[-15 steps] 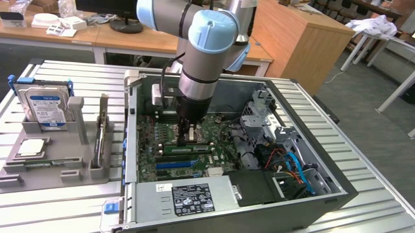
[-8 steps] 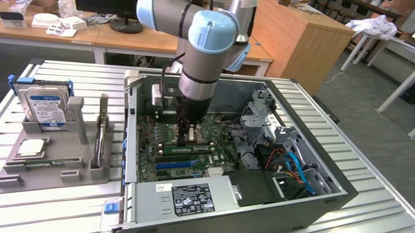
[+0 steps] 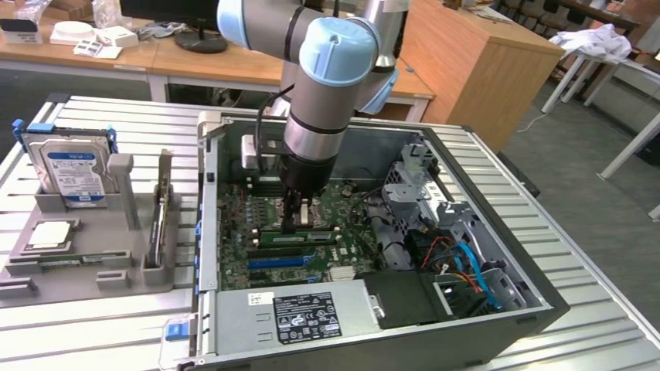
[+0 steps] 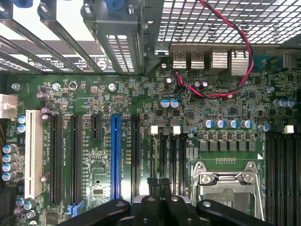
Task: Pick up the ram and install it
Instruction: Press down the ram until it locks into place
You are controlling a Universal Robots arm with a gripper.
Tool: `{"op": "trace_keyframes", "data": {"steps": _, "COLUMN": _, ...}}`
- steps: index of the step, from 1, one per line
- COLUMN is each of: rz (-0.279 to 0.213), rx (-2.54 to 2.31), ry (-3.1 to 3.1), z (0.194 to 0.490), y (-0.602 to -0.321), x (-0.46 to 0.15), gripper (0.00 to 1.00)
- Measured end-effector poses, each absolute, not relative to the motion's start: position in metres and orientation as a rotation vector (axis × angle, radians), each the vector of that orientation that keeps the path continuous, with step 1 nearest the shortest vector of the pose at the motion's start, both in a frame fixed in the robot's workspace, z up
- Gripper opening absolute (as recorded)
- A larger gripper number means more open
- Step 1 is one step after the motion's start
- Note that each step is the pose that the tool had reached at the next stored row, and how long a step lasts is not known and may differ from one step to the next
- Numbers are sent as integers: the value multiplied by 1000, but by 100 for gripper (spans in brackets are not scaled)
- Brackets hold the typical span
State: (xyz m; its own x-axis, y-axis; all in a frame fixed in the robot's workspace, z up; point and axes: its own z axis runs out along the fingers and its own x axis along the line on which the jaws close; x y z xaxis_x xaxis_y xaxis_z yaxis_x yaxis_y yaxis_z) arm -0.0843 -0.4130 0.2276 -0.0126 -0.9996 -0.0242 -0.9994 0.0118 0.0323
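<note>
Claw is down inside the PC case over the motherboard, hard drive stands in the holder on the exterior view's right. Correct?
Not quite. The hard drive stands in the grey holder on the exterior view's left, as the exterior view shows. The claw is down inside the PC case, over the motherboard.

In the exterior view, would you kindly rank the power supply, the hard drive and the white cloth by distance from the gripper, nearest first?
Measured from the gripper, down over the motherboard inside the case:
1. Power supply, at the case's near edge.
2. Hard drive, standing in the grey holder toward the exterior view's left.
3. White cloth, far off on the exterior view's upper right.
</note>
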Motion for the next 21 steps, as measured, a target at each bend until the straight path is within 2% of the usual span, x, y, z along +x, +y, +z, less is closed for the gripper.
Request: {"op": "trace_keyframes", "data": {"steps": 21, "rz": -63, "rx": 2203, "ry": -2231, "z": 225, "y": -413, "x": -84, "gripper": 11}}
